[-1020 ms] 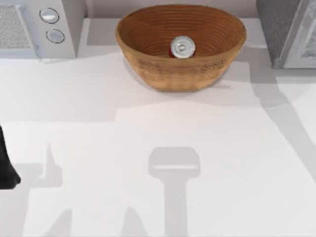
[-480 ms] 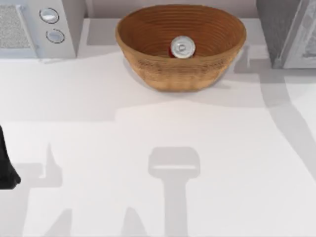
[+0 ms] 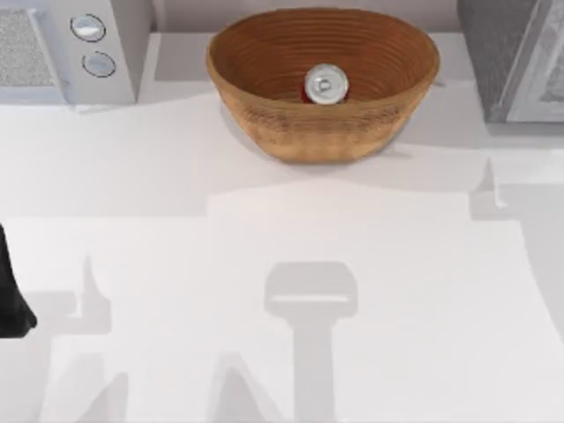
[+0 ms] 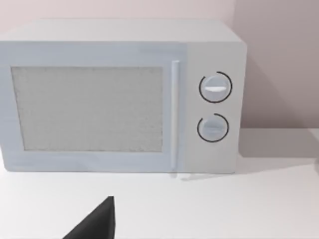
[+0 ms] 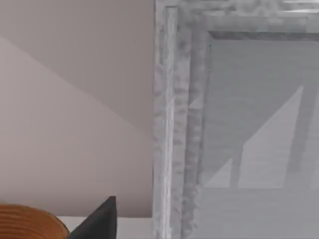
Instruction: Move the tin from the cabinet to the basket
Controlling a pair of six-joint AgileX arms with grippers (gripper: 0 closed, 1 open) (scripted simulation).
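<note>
From above, the tin sits upright inside the basket at the back middle of the table. The cabinet stands at the back right corner, a microwave at the back left. The left arm shows at the left edge.

The left wrist view faces the microwave; a dark claw tip pokes in, its opening impossible to tell.

The right wrist view faces the cabinet's front panel, with the basket's rim at the corner and the right claw tip, its opening also unclear

Left arm parked at the table's left edge, its pincer perhaps cropped away.
</note>
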